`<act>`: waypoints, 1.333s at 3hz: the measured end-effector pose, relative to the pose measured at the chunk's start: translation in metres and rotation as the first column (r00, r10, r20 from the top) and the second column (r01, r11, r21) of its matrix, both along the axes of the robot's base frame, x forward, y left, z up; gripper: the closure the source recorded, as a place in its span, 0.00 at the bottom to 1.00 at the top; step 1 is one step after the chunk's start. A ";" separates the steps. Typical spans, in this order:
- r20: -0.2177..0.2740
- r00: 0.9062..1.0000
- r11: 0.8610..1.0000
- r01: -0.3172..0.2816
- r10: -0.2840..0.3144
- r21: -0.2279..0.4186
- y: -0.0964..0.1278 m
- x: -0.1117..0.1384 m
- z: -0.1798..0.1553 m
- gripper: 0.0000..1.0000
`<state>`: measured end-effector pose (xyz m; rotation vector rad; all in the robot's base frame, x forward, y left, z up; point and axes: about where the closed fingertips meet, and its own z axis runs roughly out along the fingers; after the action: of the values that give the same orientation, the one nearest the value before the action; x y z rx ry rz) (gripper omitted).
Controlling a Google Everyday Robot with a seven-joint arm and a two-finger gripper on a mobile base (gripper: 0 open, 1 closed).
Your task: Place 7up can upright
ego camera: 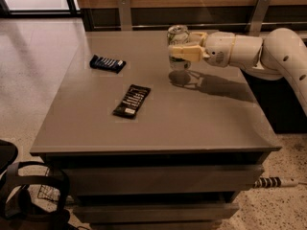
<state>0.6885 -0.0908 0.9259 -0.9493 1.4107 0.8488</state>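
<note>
Pincer, reaching in from the right, was clamped on the upright 7up can low over the counter's far side.

Dim, warm indoor light overall. Bright glare on floor at upper left. Faint sheen across desk top. Pale gripper lit from above over far right part of desk, clamped round 7up can. Dark shadow just beneath, trailing right under arm. Deep shade below desk.
</note>
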 end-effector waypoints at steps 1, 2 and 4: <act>0.017 1.000 1.000 0.021 -0.021 0.010 -0.005 0.008 -0.011 1.00; 0.027 0.999 0.999 0.039 -0.039 -0.008 -0.013 0.016 -0.016 1.00; 0.035 0.997 0.997 0.071 -0.070 -0.006 -0.028 0.027 -0.034 1.00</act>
<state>0.7157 -0.1187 0.8918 -0.9106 1.4105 0.7718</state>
